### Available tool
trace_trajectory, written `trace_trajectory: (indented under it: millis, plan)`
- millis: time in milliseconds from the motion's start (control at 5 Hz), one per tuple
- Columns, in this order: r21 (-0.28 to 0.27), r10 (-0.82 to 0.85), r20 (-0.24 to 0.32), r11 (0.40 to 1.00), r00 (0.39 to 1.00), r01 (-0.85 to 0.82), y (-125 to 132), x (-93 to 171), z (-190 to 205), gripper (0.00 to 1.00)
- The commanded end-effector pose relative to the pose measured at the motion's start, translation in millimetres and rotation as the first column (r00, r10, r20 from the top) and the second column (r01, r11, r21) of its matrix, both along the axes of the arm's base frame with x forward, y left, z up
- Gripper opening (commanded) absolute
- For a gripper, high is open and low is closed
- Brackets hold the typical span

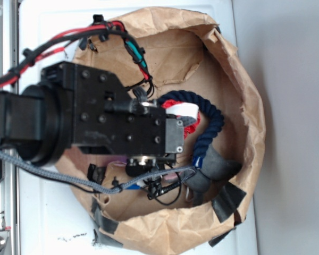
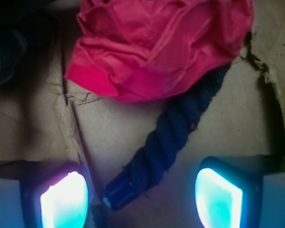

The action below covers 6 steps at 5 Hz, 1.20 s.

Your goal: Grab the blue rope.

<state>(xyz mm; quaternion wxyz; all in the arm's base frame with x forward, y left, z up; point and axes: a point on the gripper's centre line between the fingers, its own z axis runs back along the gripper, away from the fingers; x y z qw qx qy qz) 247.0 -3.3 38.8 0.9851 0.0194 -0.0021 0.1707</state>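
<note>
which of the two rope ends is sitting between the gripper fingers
The capped end of the blue rope that shows in the wrist view. The other end lies by the grey plush toy, clear of the gripper.

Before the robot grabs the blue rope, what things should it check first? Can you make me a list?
1. Pincer open wide enough: ok, its two glowing fingers stand apart.
2. Blue rope between the fingers: ok, its capped end lies in the gap in the wrist view.
3. Rope free to lift: not ok, the red cloth lies over its far part.
4. Pincer touching the rope: cannot tell, the height above it is unclear.
5. Paper bag wall out of the way: ok, the rope end sits on the flat brown bottom.
6. Grey cable clear of the pincer: cannot tell, it runs close under the arm.
</note>
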Motion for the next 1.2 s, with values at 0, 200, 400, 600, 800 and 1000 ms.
trace_trajectory:
  millis: [0, 200, 400, 600, 800, 1000]
  plan:
    - [-0.092, 0.107, 0.198, 0.992, 0.974, -0.090, 20.4, 9.6, 14.9, 1.00]
    - [-0.107, 0.116, 0.310, 0.990, 0.944, -0.087, 33.2, 4.8, 21.4, 1.00]
    - [-0.139, 0.111, 0.326, 0.988, 0.939, -0.069, 35.1, 4.1, 39.7, 1.00]
    - [-0.139, 0.125, 0.306, 0.987, 0.944, -0.086, 32.9, 12.3, 34.9, 1.00]
    - [-0.096, 0.123, 0.277, 0.990, 0.953, -0.100, 29.3, 23.7, 15.1, 1.00]
    - [-0.027, 0.104, 0.244, 0.995, 0.964, -0.100, 23.8, 29.6, -10.9, 1.00]
